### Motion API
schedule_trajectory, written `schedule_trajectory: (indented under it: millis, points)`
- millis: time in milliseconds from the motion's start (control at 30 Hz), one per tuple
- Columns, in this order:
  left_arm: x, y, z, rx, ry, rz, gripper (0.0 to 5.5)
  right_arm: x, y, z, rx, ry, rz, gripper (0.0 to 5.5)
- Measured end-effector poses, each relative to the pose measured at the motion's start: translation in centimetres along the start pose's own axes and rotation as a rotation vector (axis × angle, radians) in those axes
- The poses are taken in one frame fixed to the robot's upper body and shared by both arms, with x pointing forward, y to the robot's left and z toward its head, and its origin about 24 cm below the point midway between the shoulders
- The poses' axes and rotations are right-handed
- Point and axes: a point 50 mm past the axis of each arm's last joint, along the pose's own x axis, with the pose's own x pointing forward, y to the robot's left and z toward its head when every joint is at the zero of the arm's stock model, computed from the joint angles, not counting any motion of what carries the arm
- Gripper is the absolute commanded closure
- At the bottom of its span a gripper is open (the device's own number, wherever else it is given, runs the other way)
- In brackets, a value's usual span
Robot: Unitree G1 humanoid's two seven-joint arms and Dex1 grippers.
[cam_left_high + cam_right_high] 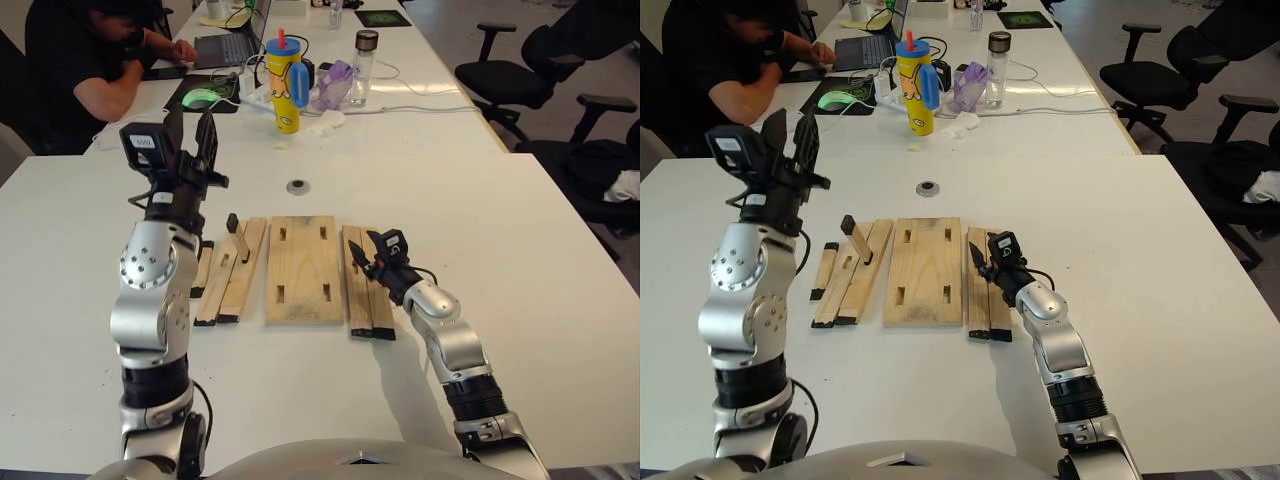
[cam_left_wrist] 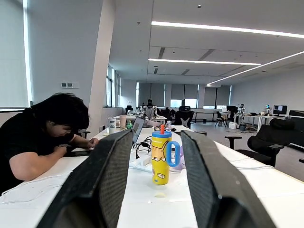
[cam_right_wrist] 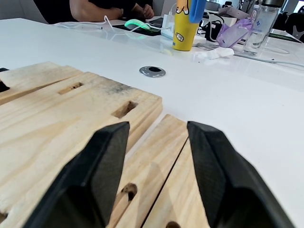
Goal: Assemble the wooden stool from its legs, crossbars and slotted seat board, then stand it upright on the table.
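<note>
Behind the seat board stands a yellow cup; left tool and right tool gape.

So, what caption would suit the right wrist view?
Open end effector low over two legs beside the slotted seat board.

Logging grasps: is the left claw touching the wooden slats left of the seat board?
Apart. Left eye view shows the left claw raised, open and empty, above the wooden slats.

Pale blond seat board with dark slots, tan legs with black ends, white table, black left hand, black right hand, yellow cup with blue handle
</note>
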Motion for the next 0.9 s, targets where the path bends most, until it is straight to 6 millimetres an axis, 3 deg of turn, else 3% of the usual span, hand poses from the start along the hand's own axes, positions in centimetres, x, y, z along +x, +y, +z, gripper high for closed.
schedule_trajectory:
  millis: [133, 267, 467, 567, 633, 700, 800, 900]
  points:
    - [-2.6, 0.5, -2.1, 0.038, 0.165, -0.031, 3.63, -0.2, 0.1, -0.2, 0.003, 0.005, 0.002, 3.25]
    - [-4.8, -0.5, -4.5, 0.01, 0.327, -0.088, 3.63, -0.3, 0.2, -0.1, -0.005, 0.007, 0.014, 3.25]
    - [-5.5, -0.2, -5.4, 0.012, 0.354, -0.023, 3.63, -0.2, 0.0, -0.1, -0.015, 0.017, 0.033, 3.25]
    - [-5.6, 2.6, -4.1, 0.033, 0.249, 0.175, 3.63, -0.3, -0.1, -0.1, -0.016, 0.02, 0.033, 3.25]
    - [-6.2, 5.2, -4.2, 0.064, 0.272, 0.302, 3.63, -0.4, -0.1, 0.0, -0.017, 0.016, 0.028, 3.25]
    - [-6.9, 7.0, -6.0, 0.031, 0.4, 0.346, 3.63, -0.4, -0.2, 0.3, -0.018, 0.004, 0.021, 3.25]
    - [-7.8, 8.2, -9.3, -0.07, 0.629, 0.301, 3.63, -0.5, -0.3, 0.3, -0.014, 0.0, 0.003, 3.25]
    - [-7.1, 9.0, -10.6, -0.087, 0.73, 0.228, 3.2, -0.5, -0.3, 0.4, -0.008, -0.001, -0.007, 3.25]
